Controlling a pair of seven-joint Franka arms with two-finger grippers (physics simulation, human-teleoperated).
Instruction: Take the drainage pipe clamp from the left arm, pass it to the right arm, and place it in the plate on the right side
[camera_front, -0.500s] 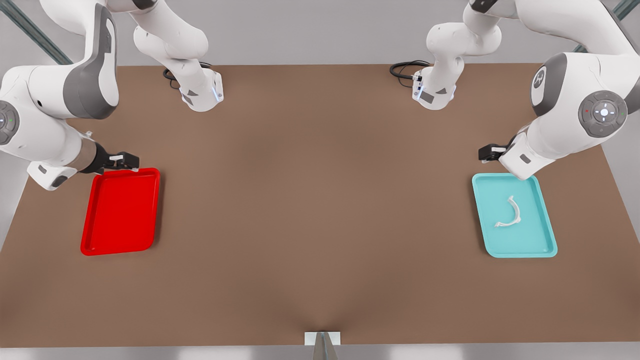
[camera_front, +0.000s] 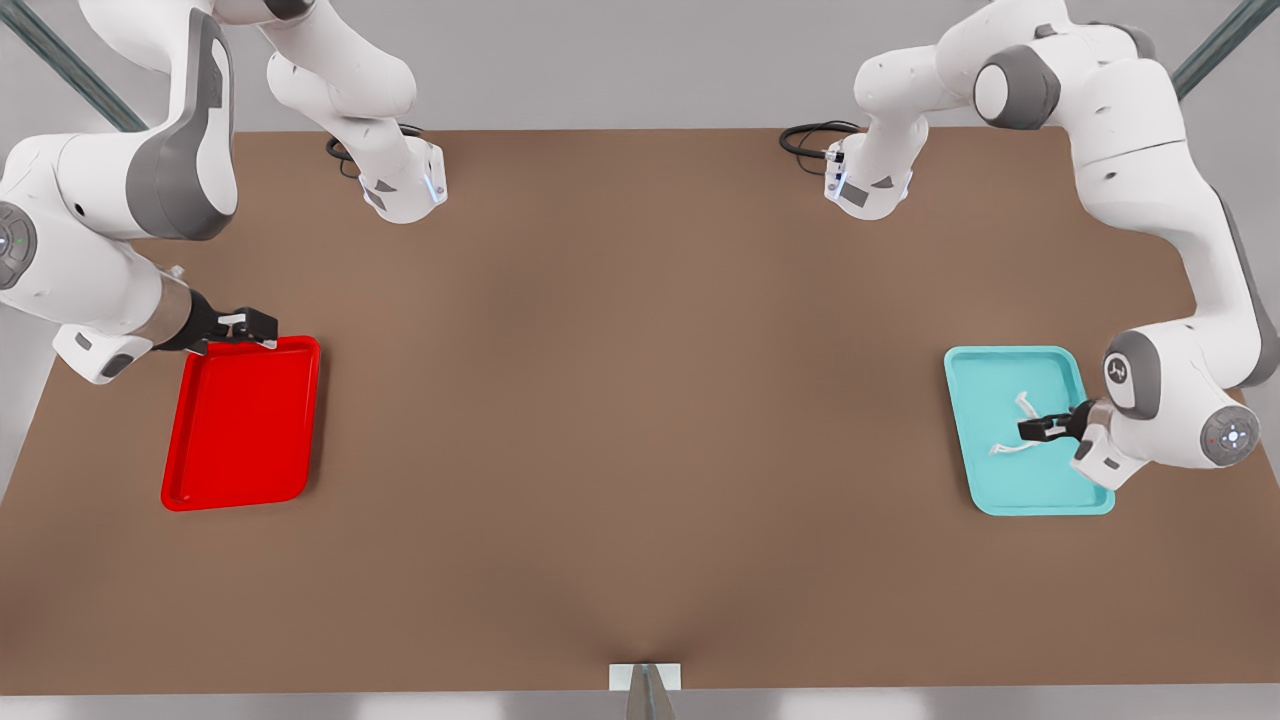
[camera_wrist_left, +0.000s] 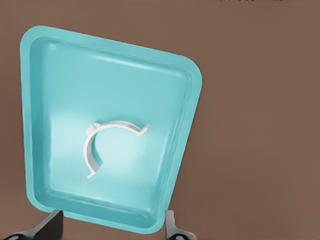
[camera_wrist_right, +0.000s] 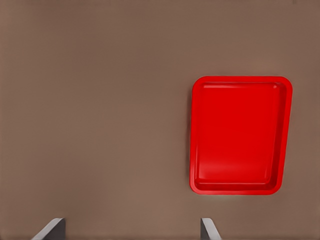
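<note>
A thin white plastic clamp (camera_wrist_left: 107, 142), a half-ring strip with short tabs turned outward at both ends, lies flat inside a glossy teal tray (camera_front: 1040, 490) at the front view's right, where the left gripper (camera_front: 1037, 428) hangs just over it with its black fingers (camera_wrist_left: 50, 226) spread wide and holding nothing. Both shallow trays are rectangular with rounded corners and raised rims, resting well apart on the matte brown bench (camera_front: 640, 420). At the front view's left the red plate (camera_front: 240, 425) sits bare and shiny, the right gripper (camera_front: 250, 325) poised above its far rim, its fingers (camera_wrist_right: 206, 228) likewise parted. Farther back, the smooth white arms with grey joint covers rise from their bases beside coiled black cables (camera_front: 805, 138).
</note>
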